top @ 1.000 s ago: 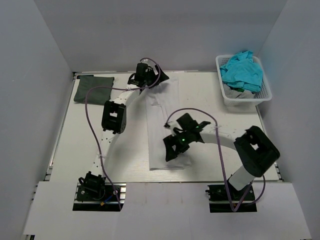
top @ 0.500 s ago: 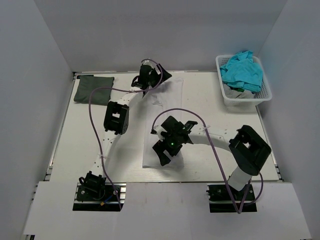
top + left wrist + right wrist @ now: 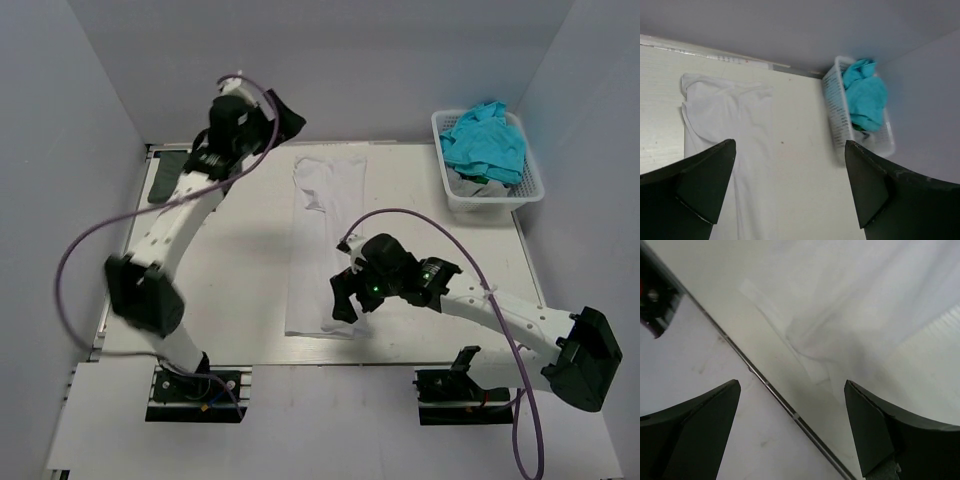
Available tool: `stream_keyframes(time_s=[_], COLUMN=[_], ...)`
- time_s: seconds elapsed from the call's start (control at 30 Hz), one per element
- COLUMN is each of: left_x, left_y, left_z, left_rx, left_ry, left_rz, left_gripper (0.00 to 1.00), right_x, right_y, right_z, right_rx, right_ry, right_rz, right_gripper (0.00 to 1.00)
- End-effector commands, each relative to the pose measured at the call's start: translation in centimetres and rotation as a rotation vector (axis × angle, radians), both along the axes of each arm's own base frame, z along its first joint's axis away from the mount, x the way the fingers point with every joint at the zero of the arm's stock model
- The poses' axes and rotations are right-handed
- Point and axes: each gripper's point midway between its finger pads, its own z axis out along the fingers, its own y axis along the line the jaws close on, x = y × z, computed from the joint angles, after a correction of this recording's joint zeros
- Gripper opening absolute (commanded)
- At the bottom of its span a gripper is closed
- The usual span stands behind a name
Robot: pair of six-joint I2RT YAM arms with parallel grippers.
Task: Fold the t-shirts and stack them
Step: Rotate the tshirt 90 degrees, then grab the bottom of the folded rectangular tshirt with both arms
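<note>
A: What stands at two o'clock in the overhead view?
B: A white lattice basket (image 3: pixel 495 203); it sits upright on the table (image 3: pixel 240 290), in the far right corner.
A: And the table itself?
B: White and flat; a metal rail (image 3: pixel 101 338) runs along its nine o'clock edge; pale grey walls (image 3: pixel 330 60) close it in at nine, twelve and three o'clock.

White t-shirt (image 3: pixel 325 240) flat, central; dark one (image 3: pixel 162 170) far-left; teal ones (image 3: pixel 485 140) bunched far-right.

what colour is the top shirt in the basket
The t-shirt is bright teal; it shows best in the top external view.
</note>
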Motion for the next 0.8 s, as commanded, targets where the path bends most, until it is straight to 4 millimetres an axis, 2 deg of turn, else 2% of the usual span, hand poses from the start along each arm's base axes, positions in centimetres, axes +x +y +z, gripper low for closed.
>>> stream_keyframes(time_s=[0.0,0.03,0.07,0.1,0.13,0.17,0.2,0.27,0.3,0.33,0.37,0.5,0.63,0.77], left_x=[-9.2,-12.2,-14.7,-17.6,-20.1,-21.5,-23.5,-28.3,-29.8,-31.3,-33.1,-36.9,-37.5,-38.5], left_y=[4.3,4.8,3.6,3.8,3.2,3.6,3.7,4.5,4.7,4.7,5.5,5.0,3.8,3.5], left_z=[-10.4,-9.4,-10.6,-14.6,-14.7,-15.9,-17.8,-20.8,-21.6,-22.4,-24.3,-25.9,-26.6,-28.0], left_rx=[0.068,0.020,-0.023,-0.018,-0.034,-0.010,0.029,0.081,0.087,0.095,0.104,0.082,0.061,0.138], left_ry=[0.358,0.347,0.367,0.451,0.482,0.535,0.611,0.774,0.812,0.842,0.898,0.975,0.953,0.997], left_rz=[0.106,0.095,-0.011,-0.052,-0.115,-0.127,-0.155,-0.174,-0.192,-0.213,-0.200,-0.279,-0.330,-0.350], left_gripper=[0.99,0.99,0.99,0.99,0.99,0.99,0.99,0.99,0.99,0.99,0.99,0.99,0.95,0.91], right_x=[0.4,0.8,0.8,0.4,0.0,-0.4,-0.8,-1.5,-1.7,-1.8,-1.7,-1.6,-1.8,-2.0], right_y=[-3.0,-3.5,-3.8,-3.9,-4.0,-3.8,-4.0,-4.1,-4.4,-4.4,-4.5,-4.6,-4.5,-4.8], right_z=[-1.3,-1.6,-1.6,-1.7,-2.2,-2.1,-3.1,-4.1,-5.4,-5.7,-6.0,-8.4,-9.7,-10.7], right_rx=[-0.082,-0.100,-0.113,-0.124,-0.140,-0.137,-0.169,-0.184,-0.215,-0.219,-0.222,-0.254,-0.265,-0.270], right_ry=[0.068,0.057,0.066,0.086,0.117,0.143,0.177,0.224,0.250,0.263,0.268,0.298,0.341,0.369], right_rz=[-0.232,-0.270,-0.278,-0.276,-0.269,-0.256,-0.252,-0.243,-0.248,-0.248,-0.251,-0.245,-0.243,-0.250], right_gripper=[0.90,0.90,0.90,0.90,0.90,0.90,0.90,0.90,0.90,0.90,0.90,0.90,0.90,0.90])
